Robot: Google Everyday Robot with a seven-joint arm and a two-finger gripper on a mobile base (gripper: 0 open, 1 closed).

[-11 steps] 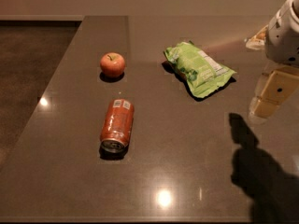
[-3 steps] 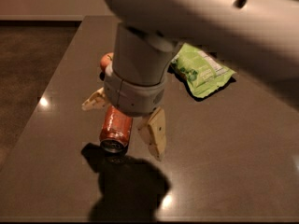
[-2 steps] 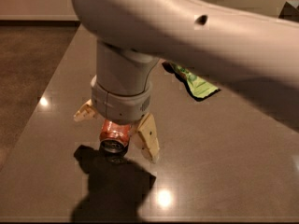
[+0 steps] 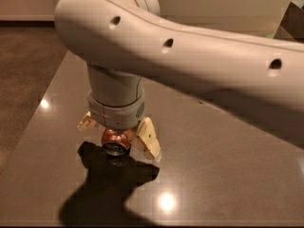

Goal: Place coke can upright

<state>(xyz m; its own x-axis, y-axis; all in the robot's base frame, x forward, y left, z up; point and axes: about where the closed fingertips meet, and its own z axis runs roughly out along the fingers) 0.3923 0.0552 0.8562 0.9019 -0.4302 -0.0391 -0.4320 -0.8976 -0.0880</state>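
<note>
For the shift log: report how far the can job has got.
Done: the gripper sits over the coke can, lying on its side on the table. In hand: its open fingers straddle the can. Left: close, lift, stand it upright.

Gripper [image 4: 118,137] hangs low over the dark table [image 4: 223,170], fingers spread on either side of the coke can [image 4: 115,146], which is lying on its side.
</note>
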